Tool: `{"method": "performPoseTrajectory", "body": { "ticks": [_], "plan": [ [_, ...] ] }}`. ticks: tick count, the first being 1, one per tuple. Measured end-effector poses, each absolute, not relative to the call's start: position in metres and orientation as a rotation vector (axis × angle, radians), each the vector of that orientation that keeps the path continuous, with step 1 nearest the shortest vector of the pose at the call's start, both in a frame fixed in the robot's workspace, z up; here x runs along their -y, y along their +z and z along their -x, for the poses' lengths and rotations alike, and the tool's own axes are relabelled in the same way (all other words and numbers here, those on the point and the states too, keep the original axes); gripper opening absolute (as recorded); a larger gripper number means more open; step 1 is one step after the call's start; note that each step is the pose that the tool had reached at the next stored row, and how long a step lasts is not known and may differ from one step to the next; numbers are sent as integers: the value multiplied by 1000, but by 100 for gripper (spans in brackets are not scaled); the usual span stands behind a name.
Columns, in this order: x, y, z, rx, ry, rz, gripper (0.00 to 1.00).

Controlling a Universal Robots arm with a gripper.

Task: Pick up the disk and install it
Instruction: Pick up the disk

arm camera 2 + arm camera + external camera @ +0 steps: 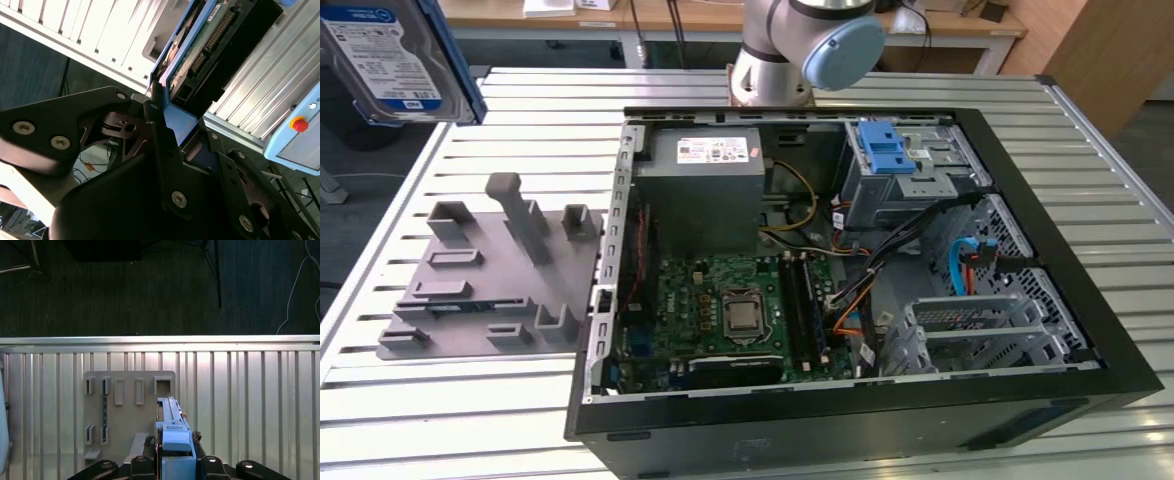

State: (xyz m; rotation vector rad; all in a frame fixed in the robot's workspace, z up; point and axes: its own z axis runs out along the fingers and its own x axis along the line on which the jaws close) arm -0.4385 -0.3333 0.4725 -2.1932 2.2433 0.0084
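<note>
The disk (394, 60), a silver-grey drive with a white-and-blue label and blue rails, hangs high in the air at the exterior view's far left, above and beyond the grey fixture plate (487, 280). In the first wrist view the disk (172, 432) stands edge-on with its blue rail showing, and my gripper (172, 462) is shut on it from both sides. The second wrist view shows the disk's green circuit-board side (200, 55) clamped between the black fingers (157, 125). The fixture plate (125, 405) lies on the slatted table straight below the held disk.
An open black computer case (854, 410) lies on the slatted aluminium table (494, 400). Inside it are a metal drive bay with a blue latch (886, 150), a power supply (707, 190) and a motherboard (720, 310). A control box with a red button (300, 123) stands beyond the table.
</note>
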Motion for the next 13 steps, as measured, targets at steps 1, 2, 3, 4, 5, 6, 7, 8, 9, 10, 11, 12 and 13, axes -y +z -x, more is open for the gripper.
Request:
{"method": "performPoseTrajectory", "body": {
  "ticks": [1,2,3,4,5,6,7,8,9,10,11,12,13],
  "plan": [
    [333,472,438,-2243,8,2193,36],
    [333,472,437,-2243,8,2193,36],
    [333,472,436,-2243,8,2193,36],
    [333,473,436,-2243,8,2193,36],
    [333,472,435,-2243,8,2193,36],
    [333,472,434,-2243,8,2193,36],
    [333,472,434,-2243,8,2193,36],
    [333,472,433,-2243,8,2193,36],
    [333,473,433,-2243,8,2193,36],
    [333,473,432,-2243,8,2193,36],
    [333,472,431,-2243,8,2193,36],
    [333,472,431,-2243,8,2193,36],
    [333,472,430,-2243,8,2193,36]
  ]
}}
